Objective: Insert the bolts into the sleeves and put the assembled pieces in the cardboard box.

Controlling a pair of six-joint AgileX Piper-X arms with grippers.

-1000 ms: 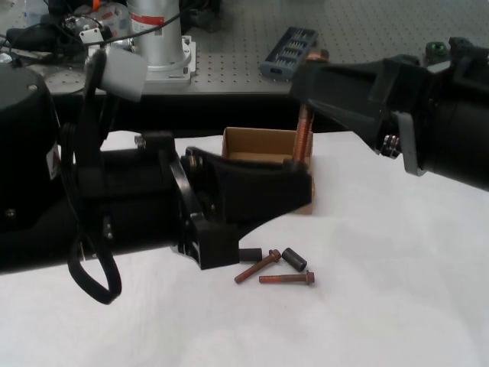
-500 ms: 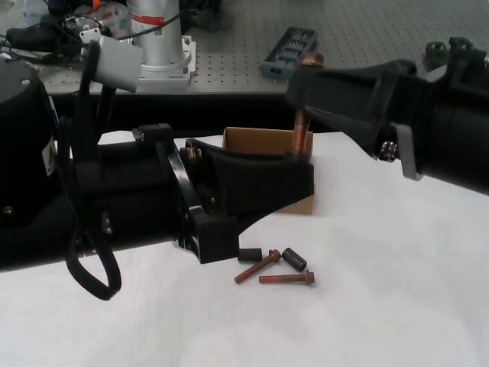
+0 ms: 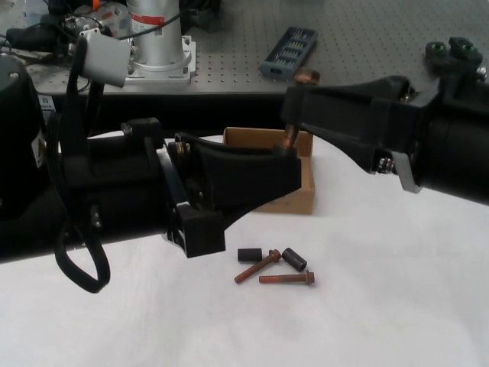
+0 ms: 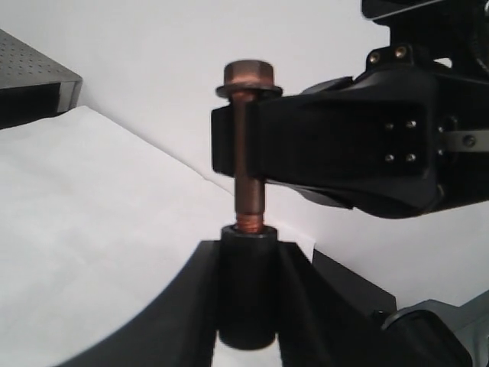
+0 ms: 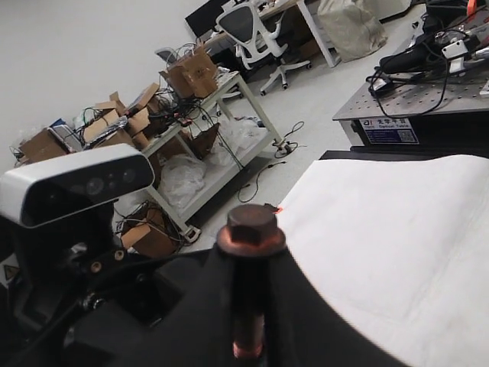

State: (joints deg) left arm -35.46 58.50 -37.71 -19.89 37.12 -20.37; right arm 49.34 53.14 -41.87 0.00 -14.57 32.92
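While I watch over the bench, the nearest things are two loose bolts (image 3: pixel 286 279) and two loose sleeves (image 3: pixel 249 254). They lie close together on the white cloth (image 3: pixel 382 306), below my left pincer (image 4: pixel 247 306) and on its near side. That pincer is clenched on a black sleeve (image 4: pixel 247 294), held upright between its fingers. Directly above it, my right pincer (image 5: pixel 248 321) is clamped on a copper-coloured bolt (image 4: pixel 248 153) by the shank, with the head standing clear above the fingers. The bolt is upright and its lower tip meets the sleeve's top opening; how far it has entered I cannot tell. Just beyond and below both pincer tips sits the open cardboard box (image 3: pixel 304 195). Farther off is a perforated metal table (image 3: pixel 367 30).
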